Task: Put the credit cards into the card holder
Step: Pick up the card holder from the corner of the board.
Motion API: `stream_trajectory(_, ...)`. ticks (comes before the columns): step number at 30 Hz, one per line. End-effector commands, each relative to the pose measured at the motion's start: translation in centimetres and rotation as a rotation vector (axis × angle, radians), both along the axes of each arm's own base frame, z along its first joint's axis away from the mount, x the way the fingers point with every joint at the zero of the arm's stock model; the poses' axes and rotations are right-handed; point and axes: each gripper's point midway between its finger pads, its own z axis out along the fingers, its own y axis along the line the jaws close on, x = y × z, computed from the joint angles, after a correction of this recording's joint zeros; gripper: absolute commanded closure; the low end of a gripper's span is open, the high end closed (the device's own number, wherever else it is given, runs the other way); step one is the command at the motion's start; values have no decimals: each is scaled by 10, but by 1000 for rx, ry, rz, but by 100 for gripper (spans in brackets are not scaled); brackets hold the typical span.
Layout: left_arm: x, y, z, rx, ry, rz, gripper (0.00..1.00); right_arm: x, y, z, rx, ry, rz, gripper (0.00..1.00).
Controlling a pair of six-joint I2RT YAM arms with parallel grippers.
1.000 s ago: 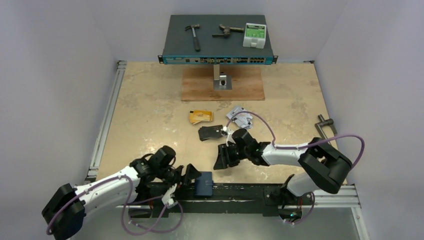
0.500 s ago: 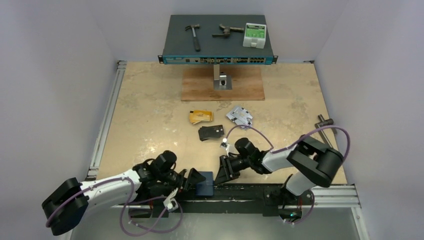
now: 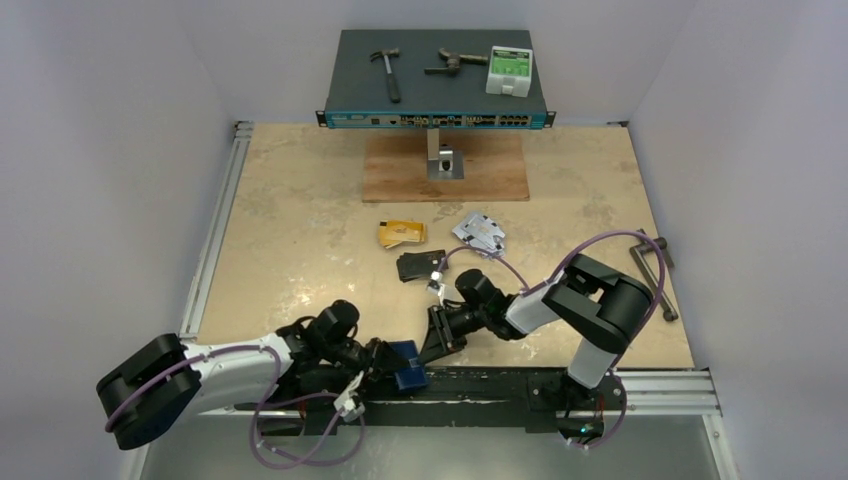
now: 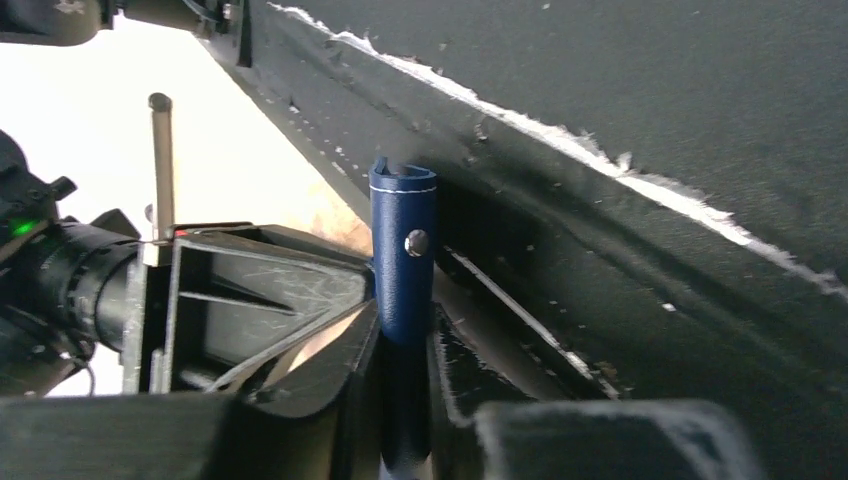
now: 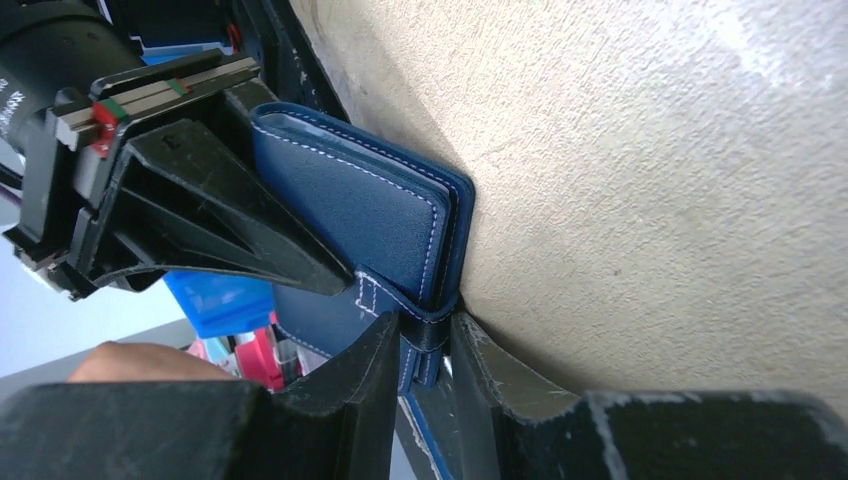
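Note:
The navy card holder [image 3: 407, 366] lies at the table's near edge, against the black rail. My left gripper [image 3: 386, 360] is shut on it from the left; its jaws pinch the holder [image 4: 403, 250] in the left wrist view, left gripper [image 4: 405, 340]. My right gripper [image 3: 433, 344] comes in from the right. Its jaws are slightly open around the snap-tab edge of the holder [image 5: 360, 210], right gripper [image 5: 425, 345]. Gold cards [image 3: 401, 234], black cards [image 3: 418, 266] and silver-grey cards [image 3: 479, 232] lie flat mid-table, away from both grippers.
A network switch [image 3: 436, 118] at the back carries a hammer [image 3: 386, 72], a clamp tool [image 3: 452, 66] and a white-green box [image 3: 509, 70]. A wooden board [image 3: 445, 170] with a metal bracket lies before it. A metal clamp [image 3: 652, 262] sits at the right edge.
My left gripper has closed on the card holder. The right gripper moved left and nearer, from beside the black cards to the holder's tab edge.

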Motion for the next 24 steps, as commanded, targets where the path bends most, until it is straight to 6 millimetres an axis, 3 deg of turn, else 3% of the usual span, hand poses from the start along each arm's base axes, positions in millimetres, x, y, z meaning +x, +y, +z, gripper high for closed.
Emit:
stream_trajectory(1,19,-18,28,-71,5,85,95,7,-2,-4,-29,-54,-20,75)
stream_trajectory(2,26,-20,33,-82,8,119,100,10,-4,-3,-34,-65,-24,73)
stream_trajectory(5,53,-26,55,-114,62,297,100,28,-12,7,-35,-109,-64,58)
stream_trajectory(7,81,-32,82,-138,167,487,100,50,-22,21,-35,-170,-116,55)
stream_trajectory(10,131,-37,150,-217,379,819,100,95,-43,59,-65,-327,-219,49)
stream_trajectory(13,155,-23,204,-221,721,1036,100,143,-63,118,-78,-561,-338,45)
stream_trajectory(15,157,-19,233,-240,906,1109,100,164,-73,154,-77,-679,-397,42)
stream_trajectory(19,142,-12,277,-277,1087,1122,100,192,-88,213,-37,-829,-493,41)
stream_trajectory(22,136,-2,304,-325,1202,1149,100,189,-91,258,88,-937,-509,40)
stream_trajectory(24,133,1,323,-339,1309,1131,100,174,-87,293,217,-1033,-475,38)
